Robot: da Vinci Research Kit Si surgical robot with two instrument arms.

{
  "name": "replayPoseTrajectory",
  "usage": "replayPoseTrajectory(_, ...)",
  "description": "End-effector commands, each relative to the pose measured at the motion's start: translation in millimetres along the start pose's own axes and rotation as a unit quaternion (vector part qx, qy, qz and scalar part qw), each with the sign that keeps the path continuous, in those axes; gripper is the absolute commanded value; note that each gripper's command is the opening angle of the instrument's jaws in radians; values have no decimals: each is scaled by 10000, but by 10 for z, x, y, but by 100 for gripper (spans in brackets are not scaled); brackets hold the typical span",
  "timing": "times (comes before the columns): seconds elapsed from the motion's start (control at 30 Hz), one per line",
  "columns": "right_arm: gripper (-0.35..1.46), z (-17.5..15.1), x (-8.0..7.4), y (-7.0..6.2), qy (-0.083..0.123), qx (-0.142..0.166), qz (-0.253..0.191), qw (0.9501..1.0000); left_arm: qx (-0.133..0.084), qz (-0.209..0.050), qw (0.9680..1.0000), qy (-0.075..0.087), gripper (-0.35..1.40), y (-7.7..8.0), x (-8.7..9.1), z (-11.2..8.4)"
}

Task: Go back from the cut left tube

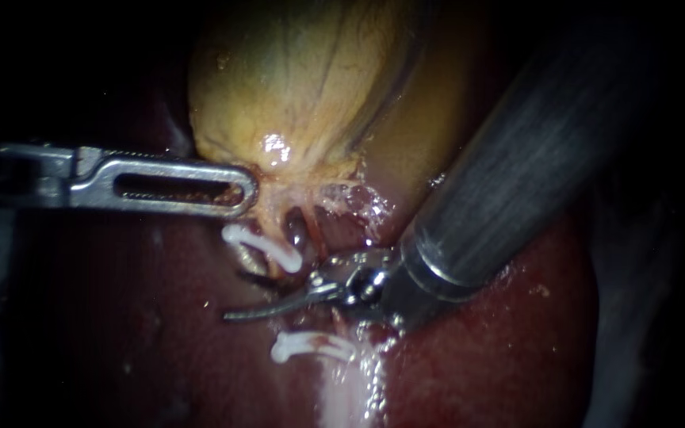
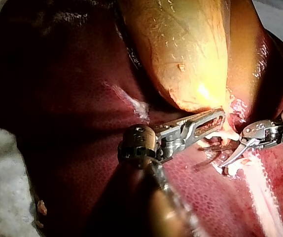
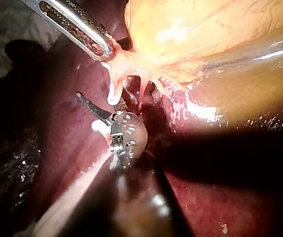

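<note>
Jaws of our right instrument [image 1: 247, 312]: two slim curved blades, standing apart and holding nothing. They sit in the gap between the two ends of the cut left tube [image 1: 269, 228]. The upper end hangs from the neck of the gallbladder [image 1: 303, 87] and carries the upper clip [image 1: 263, 247], which lies just above the blades. The lower end lies on the liver [image 1: 501, 341] under the lower clip [image 1: 307, 346], just below the blades. A darker tube [image 1: 299, 234] stands uncut beside the upper end, close to the instrument's wrist. Our left instrument [image 1: 239, 190] has its slotted jaws clamped on the gallbladder at its neck, next to the root of the tube. We judge the tube ends to be thin, soft, wet and easily torn, and a knock could shift either clip. We would therefore take no hold on the ends themselves; the neck of the gallbladder is the place to grip. The retreat calls for the blades to draw out along their own shaft, towards the upper right of the endoscope view, clear of both clips and of the darker tube.
</note>
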Motion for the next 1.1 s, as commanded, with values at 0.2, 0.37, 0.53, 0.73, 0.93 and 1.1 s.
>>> replayPoseTrajectory(0.2, 140, -3, -2, -11, -26, 32, -309, 9995, 8, 0, 10000, 11, -35, 0, 0, 0)
replayPoseTrajectory(0.37, 143, -12, -5, -25, -21, -44, -802, 9968, 8, 0, 10000, 11, -35, -2, 1, 0)
replayPoseTrajectory(0.53, 143, -29, -12, -38, -68, 22, -1390, 9903, 16, 0, 10000, 22, -35, -4, 2, 0)
replayPoseTrajectory(0.73, 143, -65, -13, -45, -85, 116, -1695, 9854, 16, 0, 10000, 21, -35, -6, 2, 0)
replayPoseTrajectory(0.93, 143, -117, -4, -48, -15, 220, -1889, 9818, 17, 1, 10000, 21, -35, -6, 2, 0)
replayPoseTrajectory(1.1, 143, -156, 9, -49, 29, 7, -2106, 9776, 17, 1, 10000, 22, -35, -6, 2, 0)
